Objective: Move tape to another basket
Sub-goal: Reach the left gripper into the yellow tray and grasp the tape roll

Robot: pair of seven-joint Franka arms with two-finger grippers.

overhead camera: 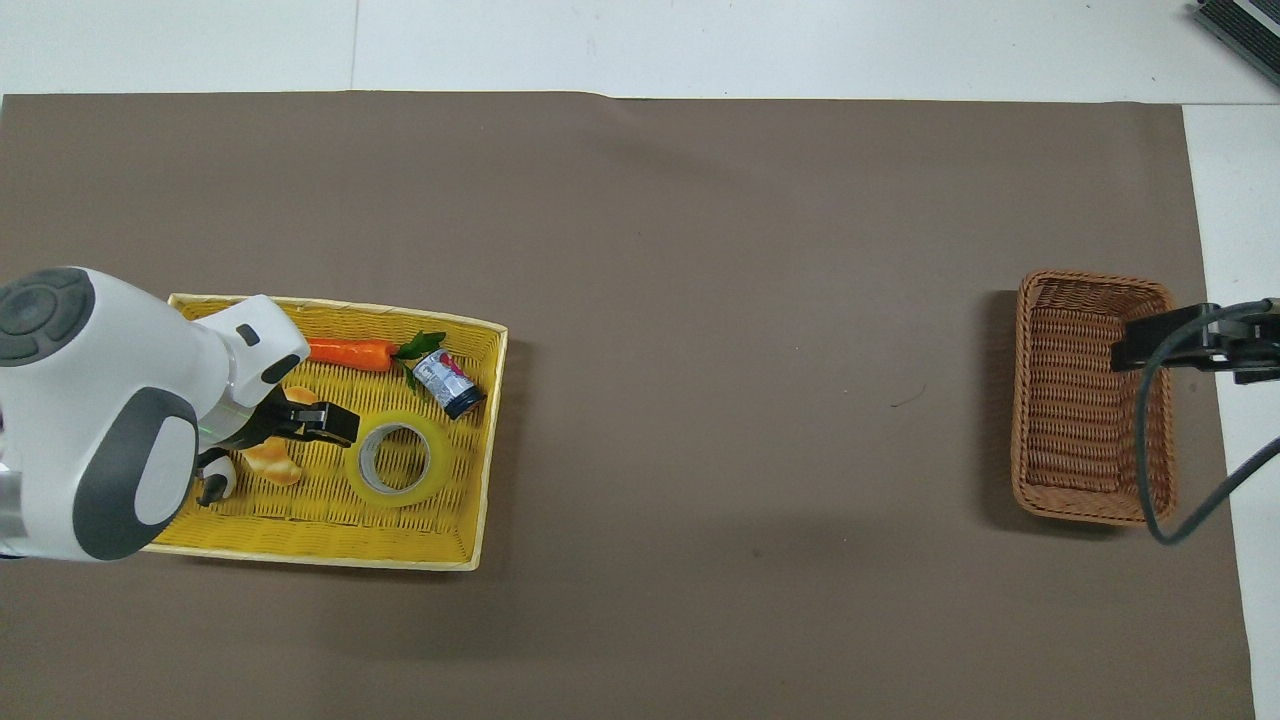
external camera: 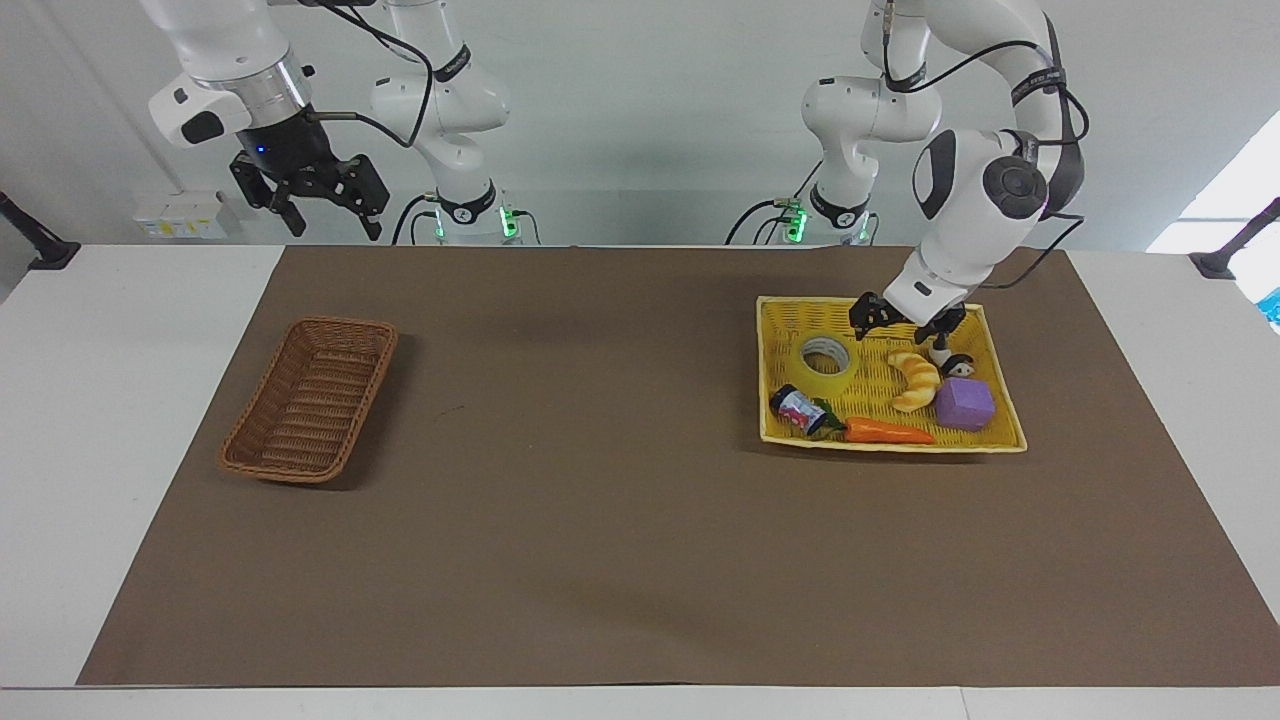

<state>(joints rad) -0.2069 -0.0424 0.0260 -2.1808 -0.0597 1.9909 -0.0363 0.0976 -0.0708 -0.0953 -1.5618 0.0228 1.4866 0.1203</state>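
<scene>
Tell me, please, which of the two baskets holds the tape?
The yellow basket, under the left gripper, holds the tape among toys; the brown wicker basket, toward the right arm's end, holds nothing.

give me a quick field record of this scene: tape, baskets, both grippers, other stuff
tape: lying flat in the yellow basket, not gripped
brown basket: holds nothing, at the right arm's end of the table
left gripper: open, low over the yellow basket, beside the tape
right gripper: open, raised, waiting
other items in yellow basket: croissant toy, carrot, purple block, small can, panda figure
</scene>
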